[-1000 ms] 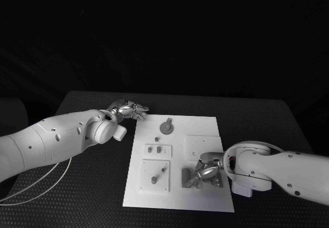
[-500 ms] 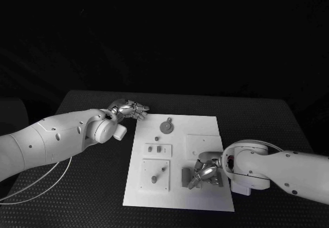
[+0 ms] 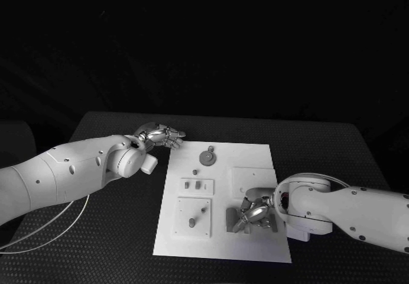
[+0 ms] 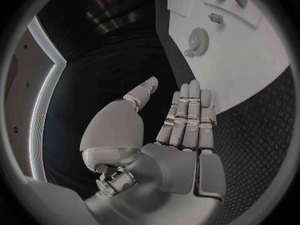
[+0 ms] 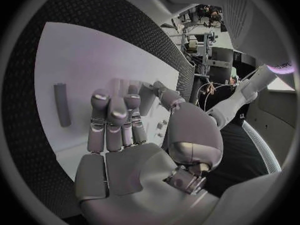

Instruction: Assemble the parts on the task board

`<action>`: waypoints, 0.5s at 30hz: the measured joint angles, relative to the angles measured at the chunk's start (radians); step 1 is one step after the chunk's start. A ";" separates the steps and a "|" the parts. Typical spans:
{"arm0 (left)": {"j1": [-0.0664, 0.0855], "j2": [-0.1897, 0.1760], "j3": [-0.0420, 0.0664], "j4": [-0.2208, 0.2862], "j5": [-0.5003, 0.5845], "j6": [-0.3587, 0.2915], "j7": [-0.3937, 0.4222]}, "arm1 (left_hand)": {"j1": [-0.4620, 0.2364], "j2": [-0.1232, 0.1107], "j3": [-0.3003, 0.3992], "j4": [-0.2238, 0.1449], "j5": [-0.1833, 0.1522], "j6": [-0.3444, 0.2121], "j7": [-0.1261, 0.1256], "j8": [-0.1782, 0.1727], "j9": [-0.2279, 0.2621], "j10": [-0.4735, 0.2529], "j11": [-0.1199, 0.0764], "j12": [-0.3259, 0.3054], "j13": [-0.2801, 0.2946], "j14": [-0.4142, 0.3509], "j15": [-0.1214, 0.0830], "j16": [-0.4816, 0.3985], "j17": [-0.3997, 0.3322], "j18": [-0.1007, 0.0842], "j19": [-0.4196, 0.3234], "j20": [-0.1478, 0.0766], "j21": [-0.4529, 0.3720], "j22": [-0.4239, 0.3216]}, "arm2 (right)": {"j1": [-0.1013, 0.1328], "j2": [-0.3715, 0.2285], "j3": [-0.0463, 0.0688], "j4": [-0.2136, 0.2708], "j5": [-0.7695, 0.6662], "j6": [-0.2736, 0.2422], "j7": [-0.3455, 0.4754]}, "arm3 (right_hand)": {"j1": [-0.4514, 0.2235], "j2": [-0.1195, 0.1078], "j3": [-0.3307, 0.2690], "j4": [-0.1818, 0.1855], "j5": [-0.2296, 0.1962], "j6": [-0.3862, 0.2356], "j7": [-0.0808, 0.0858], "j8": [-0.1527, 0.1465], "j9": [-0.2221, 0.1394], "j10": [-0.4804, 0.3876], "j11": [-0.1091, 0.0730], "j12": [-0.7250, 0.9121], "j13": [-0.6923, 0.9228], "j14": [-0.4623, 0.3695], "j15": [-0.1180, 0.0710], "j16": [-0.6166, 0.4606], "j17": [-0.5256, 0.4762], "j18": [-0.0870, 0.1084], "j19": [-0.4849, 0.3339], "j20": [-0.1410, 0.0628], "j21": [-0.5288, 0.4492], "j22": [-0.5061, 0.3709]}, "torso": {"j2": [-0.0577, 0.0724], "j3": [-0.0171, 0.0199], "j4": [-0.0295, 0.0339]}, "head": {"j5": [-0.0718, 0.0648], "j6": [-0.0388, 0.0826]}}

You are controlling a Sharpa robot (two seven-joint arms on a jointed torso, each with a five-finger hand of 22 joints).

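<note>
The right hand (image 3: 254,214) is creeping leftward over the board (image 3: 247,155), fingers curling, holding nothing I can see; a grey bar (image 5: 61,104) is lying just beyond its fingertips. The left hand (image 3: 162,137) is waiting empty, fingers loosely extended, beside the board.

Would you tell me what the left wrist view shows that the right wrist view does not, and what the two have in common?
Left wrist view: the left hand, fingers straight and holding nothing, near the board's edge; beyond it, a gear and a small peg on the board. Right wrist view: the right hand, fingers curled above the board, and a grey bar lying flat beside it. Shared: the white task board and the black table.
</note>
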 measured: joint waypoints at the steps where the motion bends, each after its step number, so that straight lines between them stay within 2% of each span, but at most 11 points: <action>1: 0.000 0.000 0.000 0.000 0.000 0.000 0.000 | 0.000 0.000 0.000 0.000 0.000 0.000 0.000 0.000 0.000 0.000 0.000 0.000 0.000 0.000 0.000 0.000 0.000 0.000 0.000 0.000 0.000 0.000 | -0.001 0.002 -0.001 0.000 0.000 0.001 0.000 | -0.001 0.004 0.007 0.007 0.000 0.001 0.000 0.000 0.000 0.001 -0.001 0.000 0.002 0.000 -0.001 0.000 0.001 0.000 0.000 0.000 0.000 0.000 | 0.000 0.0000 0.0000 | 0.000 0.000; 4: 0.000 0.000 0.000 0.000 0.000 0.000 0.000 | 0.000 0.000 0.000 0.000 0.000 0.000 0.000 0.000 0.000 0.000 0.000 0.000 0.000 0.000 0.000 0.000 0.001 0.000 0.000 0.000 0.000 0.000 | -0.002 0.004 -0.001 -0.002 0.000 0.006 0.001 | -0.005 0.013 0.024 0.017 0.000 0.001 0.000 0.001 0.000 0.001 -0.001 0.000 0.002 -0.002 -0.003 0.000 0.003 0.000 0.000 0.000 0.000 0.000 | 0.000 0.0000 -0.0001 | 0.001 -0.001; 9: 0.000 -0.001 0.000 0.000 0.000 0.001 0.000 | 0.000 0.000 0.000 0.000 0.000 0.000 0.000 0.000 0.000 0.000 0.000 0.000 0.000 0.000 0.000 0.000 0.001 0.000 0.000 0.000 0.000 0.001 | -0.003 0.006 -0.002 -0.003 -0.002 0.022 0.003 | 0.019 0.039 0.090 0.005 -0.001 0.007 -0.004 0.001 0.000 0.008 -0.001 0.000 0.006 -0.003 -0.004 0.000 0.006 0.001 0.005 -0.002 0.000 0.000 | 0.000 0.0000 -0.0004 | 0.001 -0.001; 11: 0.000 -0.001 0.000 0.001 0.000 0.001 0.000 | 0.000 0.000 0.000 0.000 0.000 0.000 0.000 0.000 0.000 0.000 0.000 0.000 0.000 0.000 0.000 0.000 0.002 0.000 0.000 0.000 0.000 0.001 | -0.003 0.007 -0.002 -0.004 -0.003 0.028 0.003 | 0.020 0.038 0.107 -0.003 -0.001 0.008 -0.004 0.001 0.000 0.008 -0.001 0.000 0.008 -0.003 -0.004 0.000 0.007 0.001 0.005 -0.002 0.004 0.000 | 0.000 0.0000 -0.0007 | 0.001 -0.001; 15: 0.000 0.000 0.000 0.001 0.000 0.003 0.001 | 0.000 0.000 0.000 0.000 0.000 0.000 0.000 0.000 0.000 0.000 0.000 0.000 0.000 0.000 0.000 0.000 0.002 0.000 0.000 0.000 0.000 0.001 | -0.003 0.009 0.000 -0.009 -0.006 0.036 0.002 | 0.037 0.020 0.127 -0.020 -0.001 0.009 -0.003 0.001 0.002 0.008 -0.001 0.000 0.011 -0.003 -0.004 0.000 0.007 0.003 0.005 -0.002 0.004 0.000 | 0.000 0.0000 -0.0007 | 0.001 -0.001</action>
